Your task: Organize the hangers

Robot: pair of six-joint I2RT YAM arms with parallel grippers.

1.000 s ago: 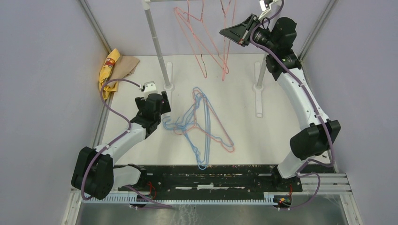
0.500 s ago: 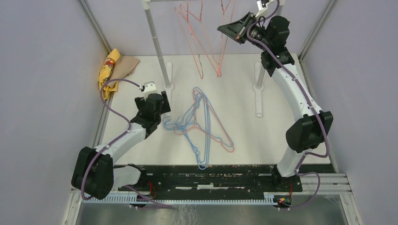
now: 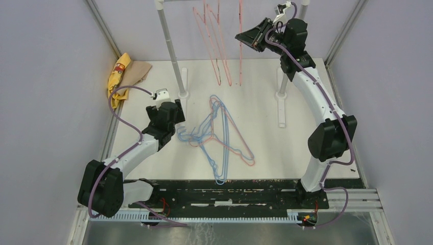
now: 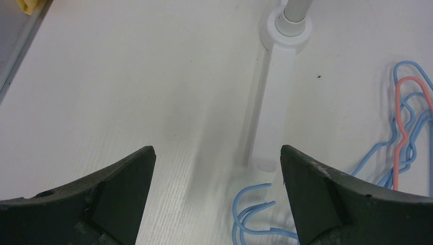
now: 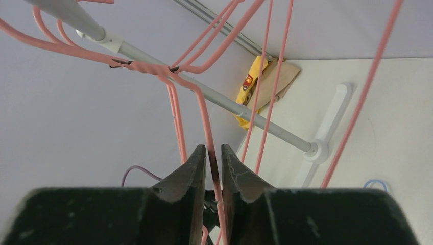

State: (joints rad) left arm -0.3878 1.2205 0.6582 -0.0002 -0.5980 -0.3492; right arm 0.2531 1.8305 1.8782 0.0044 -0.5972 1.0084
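Note:
Several light blue hangers (image 3: 214,140) and one pink-red hanger (image 3: 240,145) lie tangled on the white table (image 3: 153,163). More pink-red hangers (image 3: 210,48) hang from the rail (image 5: 230,106) at the back. My right gripper (image 3: 245,34) is raised by the rail and is starting to open around the wire of a pink-red hanger (image 5: 204,115) whose twisted neck sits at the rail. My left gripper (image 3: 179,113) is open and empty, low over the table just left of the pile. In the left wrist view, blue hooks (image 4: 250,209) lie between its jaws (image 4: 217,153).
A yellow cloth (image 3: 118,71) and a brown cloth (image 3: 139,70) lie at the table's back left corner. The rack's left post (image 3: 172,56) and its foot (image 4: 291,25) stand just beyond my left gripper. The right post's foot (image 3: 281,109) lies at the back right.
My right arm has swung slightly left and down with the pink-red hanger between its jaws. The hanging hangers have swung to hang straighter. The left arm has not moved.

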